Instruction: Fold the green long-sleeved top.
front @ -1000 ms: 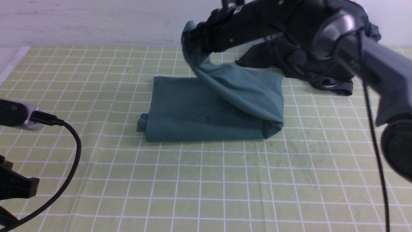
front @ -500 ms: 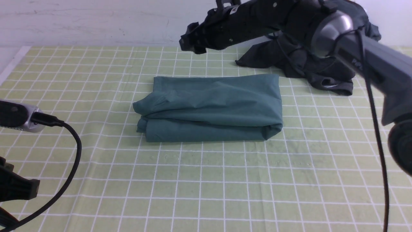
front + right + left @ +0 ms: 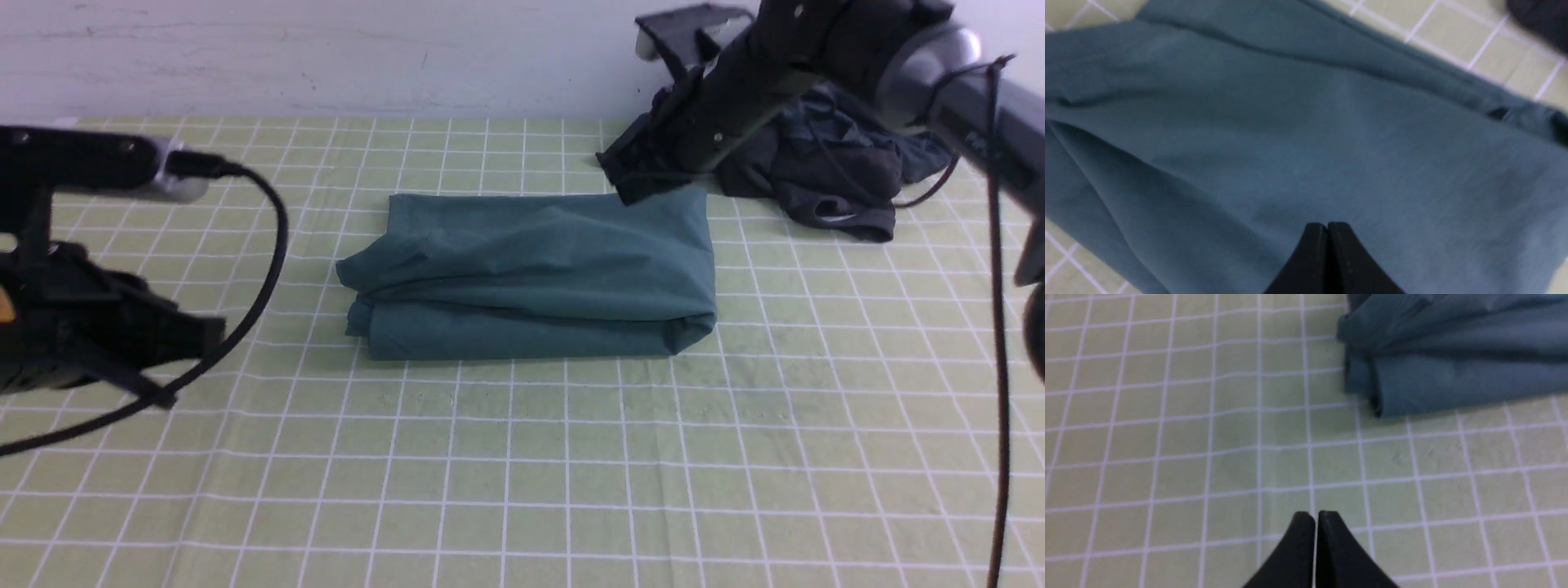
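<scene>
The green long-sleeved top (image 3: 531,269) is lying folded on the desk (image 3: 522,474); both the left jaws and right jaws are squeezing together, holding nothing; folding is looking nearly done; its lumpy left end is likely needing smoothing next.

**Setting:** robot laboratory bench.

**Work surface:** pale yellow-green tablecloth printed with a white square grid (image 3: 522,457), lightly creased, filling the middle and lower frame.

**Backdrop:** white painted wall (image 3: 286,49), scuffed, across the top of the frame.

**Apparatus:** black jointed robot arm with silver-capped joint (image 3: 73,327) at the left edge, with a looped black cable (image 3: 273,237) beside it. Second black robot arm with grey housing (image 3: 735,106) at upper right, with a thin black cable (image 3: 1000,327) hanging down the right edge.

**Specimens:** folded teal-green jersey top (image 3: 539,278) at centre. Heap of charcoal-grey clothes (image 3: 824,204) at upper right, at the wall's foot.

**Grounds for classing as a lab:** gridded cloth, plain wall, paired cabled arms, clothing laid out as test pieces.
</scene>
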{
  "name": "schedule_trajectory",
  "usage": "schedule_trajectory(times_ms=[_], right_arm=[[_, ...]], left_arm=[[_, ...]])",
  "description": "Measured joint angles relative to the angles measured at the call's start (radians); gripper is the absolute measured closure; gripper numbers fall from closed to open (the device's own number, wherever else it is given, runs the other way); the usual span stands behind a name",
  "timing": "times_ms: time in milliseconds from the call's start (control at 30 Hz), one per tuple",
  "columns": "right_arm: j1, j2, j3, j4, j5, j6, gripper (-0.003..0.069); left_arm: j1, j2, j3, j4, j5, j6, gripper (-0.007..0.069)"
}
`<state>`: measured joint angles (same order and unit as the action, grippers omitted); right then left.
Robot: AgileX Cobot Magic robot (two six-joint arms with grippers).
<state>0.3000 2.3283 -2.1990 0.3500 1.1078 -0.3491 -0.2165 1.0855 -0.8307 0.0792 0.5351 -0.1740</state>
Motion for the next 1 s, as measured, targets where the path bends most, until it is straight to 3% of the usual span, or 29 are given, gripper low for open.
schedule_trajectory(times_ms=[167, 500, 833, 1000], right_arm=[[0.0, 0.136, 0.028, 0.01, 0.012, 0.018, 0.067], [0.0, 0.076, 0.028, -0.018, 0.068, 0.048, 0.0671], [0.001, 0.011, 0.028, -0.025, 0.084, 0.071, 0.0671], [0.001, 0.05, 0.057, -0.022, 0.072, 0.09, 0.0671]], left_arm=[[0.0, 0.246, -0.154, -0.136, -0.114, 0.08, 0.0627], [-0.012, 0.71, -0.573, -0.403, -0.016, 0.403, 0.0627], [-0.069, 1.012, -0.761, -0.457, -0.077, 0.528, 0.0627], [-0.061, 1.121, -0.808, -0.365, -0.154, 0.536, 0.0627]])
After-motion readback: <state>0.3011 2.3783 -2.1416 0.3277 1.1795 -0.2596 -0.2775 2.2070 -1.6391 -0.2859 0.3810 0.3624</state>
